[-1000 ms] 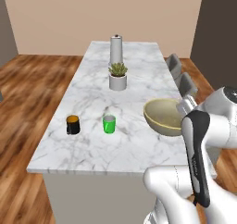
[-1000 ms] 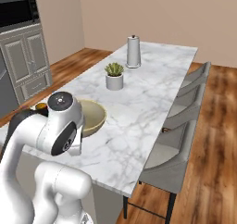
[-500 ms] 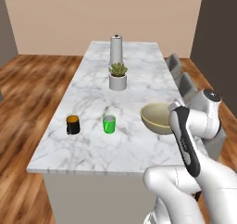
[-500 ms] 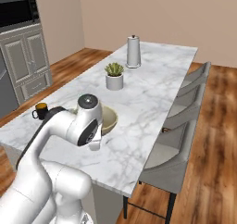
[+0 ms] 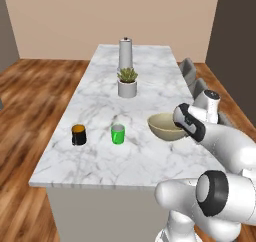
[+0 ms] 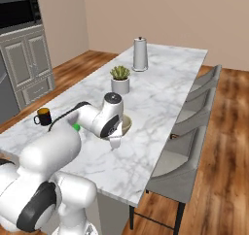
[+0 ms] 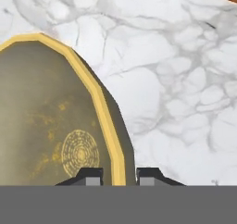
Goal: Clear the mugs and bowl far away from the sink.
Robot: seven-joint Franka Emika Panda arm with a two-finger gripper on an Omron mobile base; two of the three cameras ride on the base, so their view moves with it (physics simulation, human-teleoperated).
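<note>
The gripper [image 7: 118, 174] has its jaws clamped on the rim of the bowl [image 5: 165, 126], one finger inside and one outside, as the hand view shows. The bowl is on the right side of the marble table [image 5: 100, 156], close to its right edge and to the chairs [image 6: 194, 108]. In the left base view it looks a little tilted, and I cannot tell if its bottom touches the table or not.

The grip is only on a thin rim at one side, so the bowl can swing or slip out of the jaws if the arm moves fast. If it falls here, it can roll over the near edge to the floor.

The green mug [image 5: 118, 134] and the black mug [image 5: 78, 134] stand upright to the left, well apart from the bowl. A wide sweep of the arm or the bowl to that side can knock them over. The plant pot [image 5: 127, 88] farther back is also in danger if the path goes that way.
</note>
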